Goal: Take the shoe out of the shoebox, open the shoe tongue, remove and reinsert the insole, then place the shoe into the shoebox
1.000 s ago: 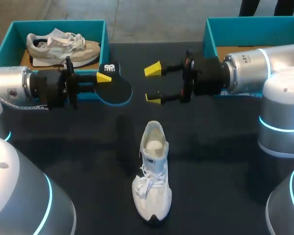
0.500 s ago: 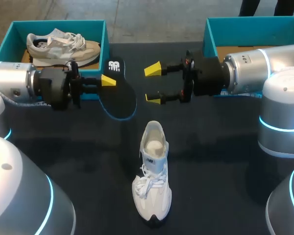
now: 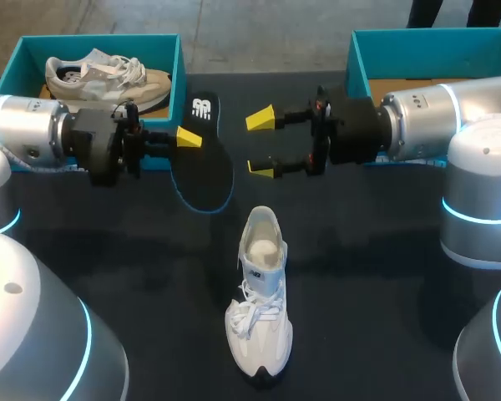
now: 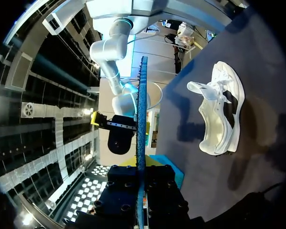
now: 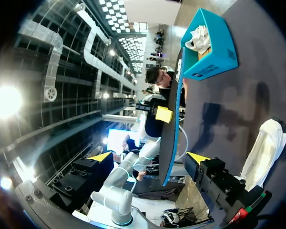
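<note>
One insole in the left gripper, two shoes, two boxes.

The single black insole (image 3: 209,171) is clamped in the left gripper (image 3: 189,138), between the two boxes and just past the heel of the white shoe (image 3: 259,292), which stands alone on the table (image 3: 376,284). Only one of this gripper's yellow tips shows; the other is hidden behind the insole. The right gripper (image 3: 261,144) sits beside the insole, spread wide and holding nothing. A second, beige shoe (image 3: 108,79) lies in the left box (image 3: 17,71). The right box (image 3: 359,58) is mostly covered by the right arm, so its inside is unclear.
</note>
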Available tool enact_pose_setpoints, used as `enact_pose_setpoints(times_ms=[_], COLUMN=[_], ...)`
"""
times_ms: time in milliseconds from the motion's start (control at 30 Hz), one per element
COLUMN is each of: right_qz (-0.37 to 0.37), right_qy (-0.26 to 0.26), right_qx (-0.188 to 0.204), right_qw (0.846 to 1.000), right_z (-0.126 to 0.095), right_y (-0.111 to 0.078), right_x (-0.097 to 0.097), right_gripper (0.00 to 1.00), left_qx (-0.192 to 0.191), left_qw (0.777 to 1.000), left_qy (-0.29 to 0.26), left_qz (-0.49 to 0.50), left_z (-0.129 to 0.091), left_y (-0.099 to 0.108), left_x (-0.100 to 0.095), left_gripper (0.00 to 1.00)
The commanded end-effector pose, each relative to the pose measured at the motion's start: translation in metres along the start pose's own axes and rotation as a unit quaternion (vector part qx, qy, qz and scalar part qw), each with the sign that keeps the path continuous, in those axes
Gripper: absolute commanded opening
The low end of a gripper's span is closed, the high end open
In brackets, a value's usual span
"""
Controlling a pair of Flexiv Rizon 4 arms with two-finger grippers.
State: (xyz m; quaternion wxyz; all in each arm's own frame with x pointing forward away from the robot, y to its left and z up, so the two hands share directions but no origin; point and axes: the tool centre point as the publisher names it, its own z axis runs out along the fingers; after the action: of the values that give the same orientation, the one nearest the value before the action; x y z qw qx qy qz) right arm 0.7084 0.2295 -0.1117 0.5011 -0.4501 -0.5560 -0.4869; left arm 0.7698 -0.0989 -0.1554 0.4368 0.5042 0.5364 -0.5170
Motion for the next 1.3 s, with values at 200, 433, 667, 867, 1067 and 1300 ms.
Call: enact_pose_setpoints(times_ms=[200,433,667,867,1067,1300], right_qz=[-0.008,-0.005,0.003,0.011,0.014,0.015], right_qy=[-0.034,-0.047,-0.037,-0.028,-0.025,-0.026], right_qx=[-0.014,-0.033,-0.031,-0.029,-0.021,-0.011], right_qw=[0.999,0.998,0.999,0.999,0.999,1.000], right_z=[0.012,0.020,0.027,0.032,0.038,0.046], right_y=[0.001,0.001,0.000,0.000,0.000,0.000], right_x=[0.001,-0.002,-0.010,-0.020,-0.025,-0.027], right_gripper=[1.00,1.00,1.00,1.00,1.00,0.69], left_qx=[0.001,0.001,0.015,0.012,0.010,0.010], left_qw=[1.000,1.000,1.000,0.999,0.998,0.997], left_qy=[0.001,0.001,-0.001,-0.009,-0.014,-0.018], left_qz=[0.000,0.000,0.019,0.039,0.057,0.070], left_z=[0.000,0.000,0.003,0.007,0.014,0.020], left_y=[0.001,0.001,-0.004,-0.004,0.000,0.001], left_x=[0.000,0.000,0.008,0.009,0.011,0.011], left_gripper=[0.00,0.00,0.00,0.00,0.00,0.00])
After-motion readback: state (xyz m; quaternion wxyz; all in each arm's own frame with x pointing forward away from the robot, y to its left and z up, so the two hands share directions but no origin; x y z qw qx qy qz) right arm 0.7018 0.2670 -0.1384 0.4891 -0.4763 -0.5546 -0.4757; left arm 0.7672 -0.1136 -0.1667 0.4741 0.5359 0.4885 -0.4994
